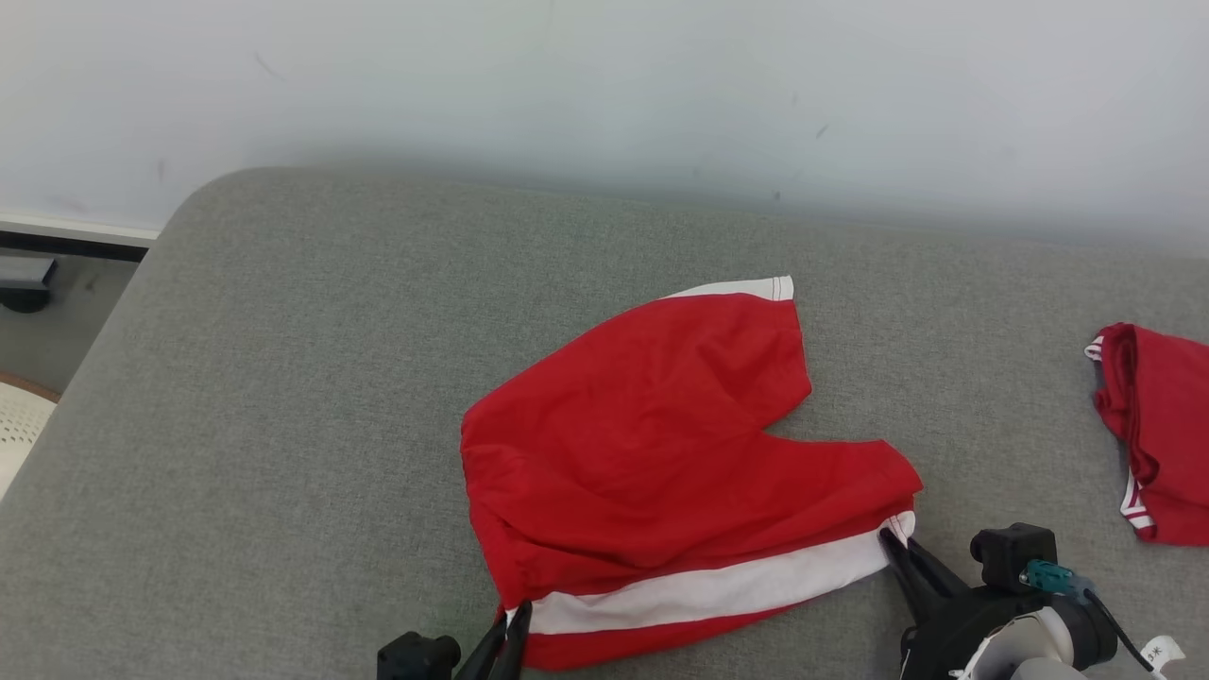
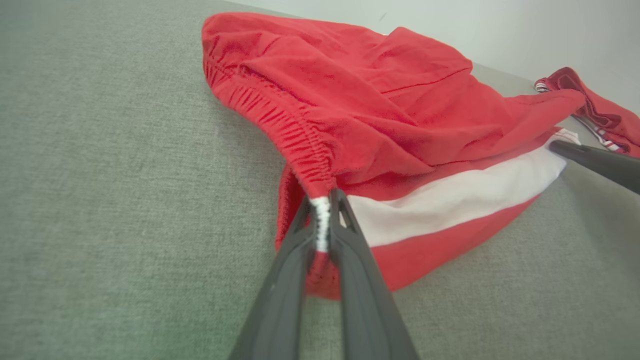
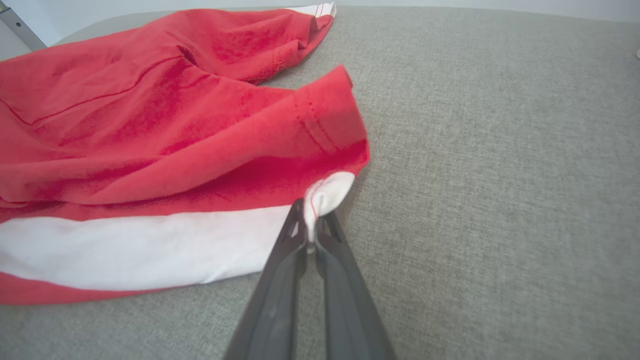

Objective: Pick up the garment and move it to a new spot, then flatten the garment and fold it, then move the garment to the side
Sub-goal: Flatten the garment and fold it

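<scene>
Red shorts with a white side stripe [image 1: 652,444] lie spread on the grey cushion, one leg reaching toward the wall. My left gripper [image 1: 515,619] is shut on the shorts' waistband at the near left end of the stripe; in the left wrist view the gathered white elastic [image 2: 322,220] is pinched between the fingers. My right gripper [image 1: 893,540] is shut on the white hem corner at the stripe's right end, where the right wrist view shows a fold of white cloth [image 3: 325,197] bulging above the fingertips. The cloth between the two grips lies slightly slack.
A second red garment with white trim [image 1: 1157,430] lies bunched at the cushion's right edge. The grey cushion [image 1: 283,397] has broad bare room to the left and behind the shorts. A pale wall stands behind, and floor shows past the left edge.
</scene>
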